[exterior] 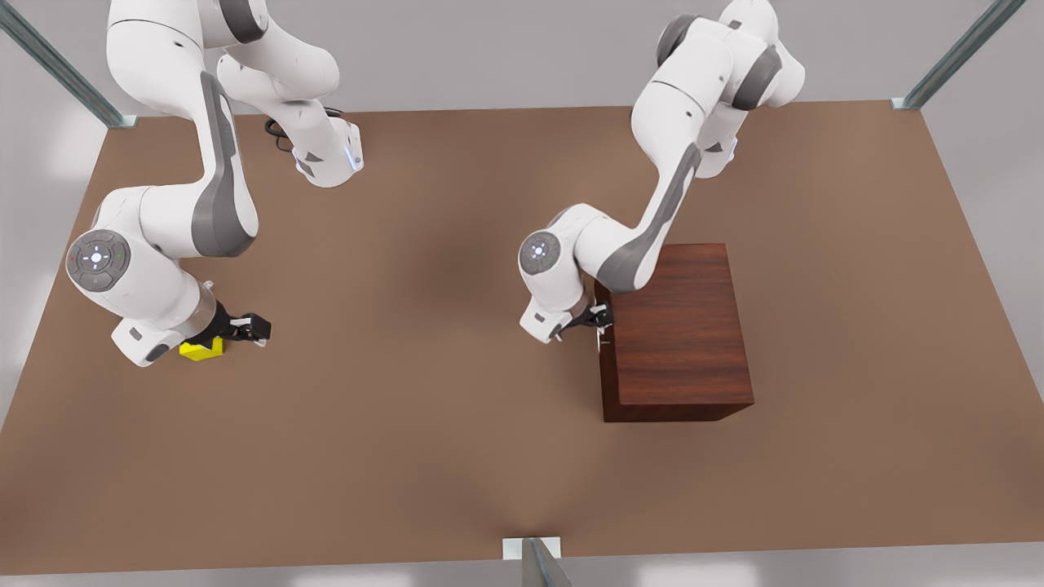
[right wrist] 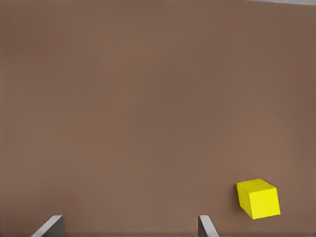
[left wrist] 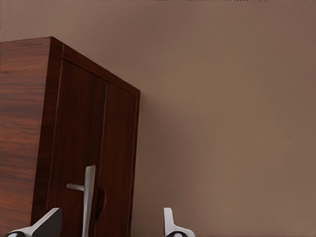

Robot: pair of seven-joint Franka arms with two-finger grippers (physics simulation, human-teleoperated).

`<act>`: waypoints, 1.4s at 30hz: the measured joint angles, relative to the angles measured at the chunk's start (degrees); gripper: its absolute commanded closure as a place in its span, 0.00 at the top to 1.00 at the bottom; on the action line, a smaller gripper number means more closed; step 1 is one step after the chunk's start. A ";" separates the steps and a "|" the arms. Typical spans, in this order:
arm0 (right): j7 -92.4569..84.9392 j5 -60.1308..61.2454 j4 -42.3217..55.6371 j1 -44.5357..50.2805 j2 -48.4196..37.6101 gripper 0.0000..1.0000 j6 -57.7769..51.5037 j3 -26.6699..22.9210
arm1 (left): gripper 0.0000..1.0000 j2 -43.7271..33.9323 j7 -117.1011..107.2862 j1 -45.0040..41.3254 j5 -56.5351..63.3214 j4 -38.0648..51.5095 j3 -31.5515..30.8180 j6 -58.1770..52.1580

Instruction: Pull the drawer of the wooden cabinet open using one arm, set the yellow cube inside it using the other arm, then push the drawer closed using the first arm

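The wooden cabinet [exterior: 681, 326] [left wrist: 24, 123] stands on the table at the front view's right. Its drawer [left wrist: 79, 148] sits flush in the cabinet face, with a thin silver handle [left wrist: 89, 197]. My left gripper [exterior: 599, 318] [left wrist: 109, 224] is open at that face, and the handle lies between its fingers. The yellow cube [exterior: 201, 349] [right wrist: 258, 198] rests on the table at the front view's left, partly hidden under the other arm's wrist. My right gripper [exterior: 249, 328] [right wrist: 128, 227] hangs open well above the table beside the cube, which lies outside its fingers.
The brown table [exterior: 457, 456] spreads wide between the two arms and toward the front edge. Metal frame posts [exterior: 954, 57] stand at the far corners, and a bracket [exterior: 534, 554] sits at the middle of the front edge.
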 measured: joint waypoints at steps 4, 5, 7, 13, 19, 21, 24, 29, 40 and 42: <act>-0.01 -0.01 0.00 -0.01 0.11 1.00 0.02 0.01 | 1.00 0.96 -2.66 -0.04 1.58 -0.93 -0.03 1.54; -0.02 -0.02 0.00 -0.01 0.14 1.00 0.03 0.01 | 1.00 1.23 -3.25 -0.02 1.72 -1.04 -0.06 2.03; -0.02 -0.02 0.00 -0.01 0.17 1.00 0.05 0.01 | 1.00 1.75 -4.31 -0.01 1.85 -1.14 -0.09 2.94; -0.03 -0.03 0.00 -0.01 0.18 1.00 0.07 0.01 | 1.00 2.48 -6.76 0.06 1.85 -1.66 -0.10 5.56; -0.04 -0.03 0.00 -0.01 0.18 1.00 0.08 0.01 | 1.00 2.50 -7.74 -0.04 1.56 -1.29 -0.50 6.68; -0.03 -0.03 0.00 -0.01 0.18 1.00 0.08 0.01 | 1.00 2.49 -7.83 -0.09 1.52 -1.13 -0.70 6.92; -0.03 -0.03 0.00 -0.01 0.18 1.00 0.09 0.01 | 1.00 2.51 -7.94 -0.51 1.63 -0.95 -1.05 7.14; -0.03 -0.03 0.00 0.00 0.26 1.00 0.10 0.01 | 1.00 2.60 -8.09 -0.87 1.70 -0.61 -1.79 7.44; 0.22 0.17 0.08 0.35 0.60 1.00 0.16 0.08 | 1.00 2.85 -8.21 -1.38 1.70 -0.28 -2.37 10.06; 0.29 0.27 0.15 0.32 0.59 1.00 0.17 0.17 | 1.00 3.29 -8.22 -1.74 1.71 0.18 -2.44 10.70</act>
